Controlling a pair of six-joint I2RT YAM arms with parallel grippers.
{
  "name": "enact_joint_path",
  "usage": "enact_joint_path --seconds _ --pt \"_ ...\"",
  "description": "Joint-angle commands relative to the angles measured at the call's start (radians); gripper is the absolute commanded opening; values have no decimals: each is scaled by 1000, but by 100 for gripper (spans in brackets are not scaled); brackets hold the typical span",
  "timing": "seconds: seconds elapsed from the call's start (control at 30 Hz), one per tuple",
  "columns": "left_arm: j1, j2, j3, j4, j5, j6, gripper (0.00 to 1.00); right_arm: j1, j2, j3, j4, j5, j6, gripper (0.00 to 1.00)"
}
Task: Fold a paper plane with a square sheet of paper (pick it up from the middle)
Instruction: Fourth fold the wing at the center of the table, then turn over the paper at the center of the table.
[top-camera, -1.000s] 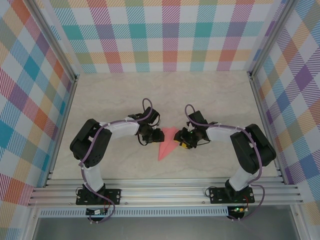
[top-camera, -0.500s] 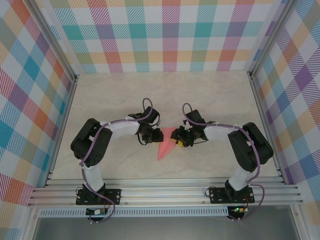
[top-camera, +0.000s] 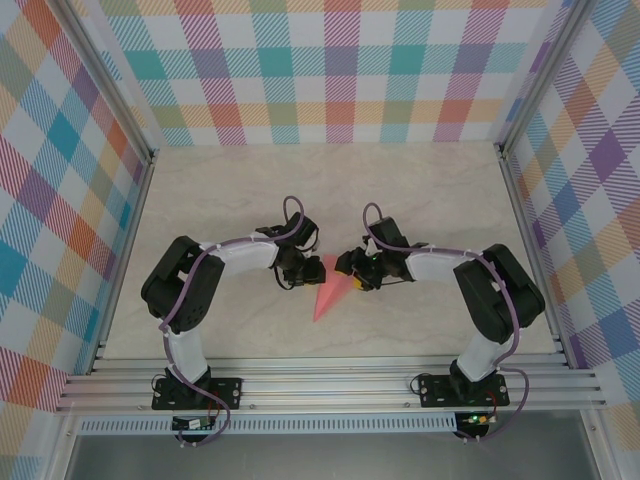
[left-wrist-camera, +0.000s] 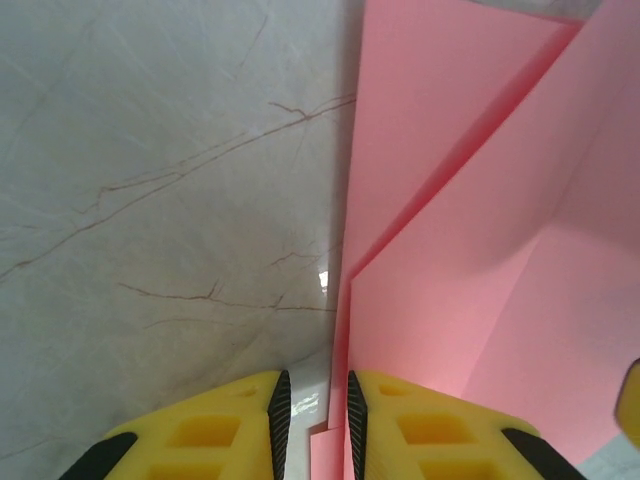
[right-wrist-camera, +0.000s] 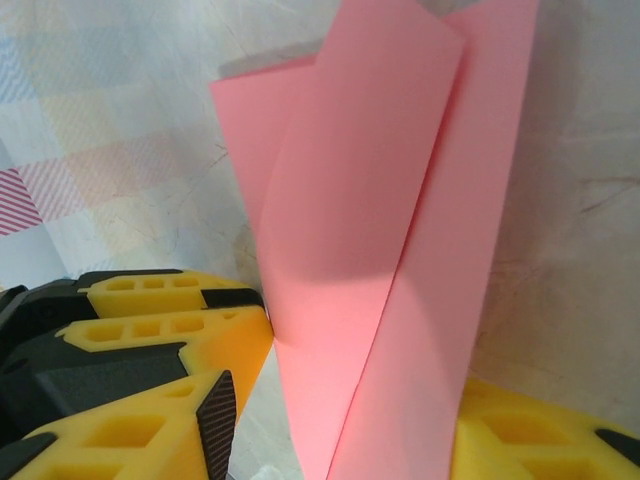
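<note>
Now that the right gripper (top-camera: 350, 272) has swung inboard over the sheet of paper (top-camera: 327, 293), the pink outline from above is a slim wedge, not the broad triangle of a second ago. Judgement: the right-hand flap is being carried toward the centre crease, so this is a wing fold in progress, not finished.

Right gripper: jaws wide apart. Its wrist view has a raised flap of the sheet standing between the two yellow fingers (right-wrist-camera: 160, 385), with the flap's lower corner just beside the left-hand one. Nothing is clamped; it looks more like pushing than holding.

Left gripper (top-camera: 300, 268): jaws only a narrow slit apart. Its wrist view has the sheet's left edge running into that slit, with bare table (left-wrist-camera: 150, 200) visible there too, so it isn't pinched. It's probably pinning the wide end, but whether a pad actually presses the paper can't be told.

Sheet location: on the table mid-workspace, wide end between the two grippers, point aimed at the near edge. Layered folds are visible in the left wrist view.

Delta vs earlier top frames: the right gripper has shifted left. The left gripper is roughly where it was and the wedge tip hasn't moved. Exposed pink on the right side has shrunk.

Implication: the flap isn't creased yet, so it likely springs back unless it's flattened before release.
</note>
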Motion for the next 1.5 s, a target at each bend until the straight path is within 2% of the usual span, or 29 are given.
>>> enact_joint_path --seconds 0.0,0.2,0.37,0.57,0.77,1.07,1.27,1.37,1.47 --pt "10 14 -17 -1 17 -12 24 17 11 -12 72 -1 32 50" --pt "10 -4 -29 -12 2 -9 24 25 29 15 70 37 19 40" --pt "15 -19 -34 -22 -23 -16 24 25 25 19 23 78 21 41" --pt "17 -20 -33 -17 -7 -21 24 26 50 11 98 38 33 37" --pt "17 -33 -39 -22 -8 -22 24 26 70 47 67 51 10 35" --pt "24 -80 -55 -28 -17 -29 24 25 99 81 72 40 -48 20" --pt "31 -200 -96 -19 -59 -49 29 25 45 138 -55 46 -172 8" --pt "35 -281 -123 -9 -98 -64 31 25 -2 206 -208 82 -274 6" --pt "36 -366 -151 -11 -167 -70 33 26 -29 320 -472 214 -383 7"
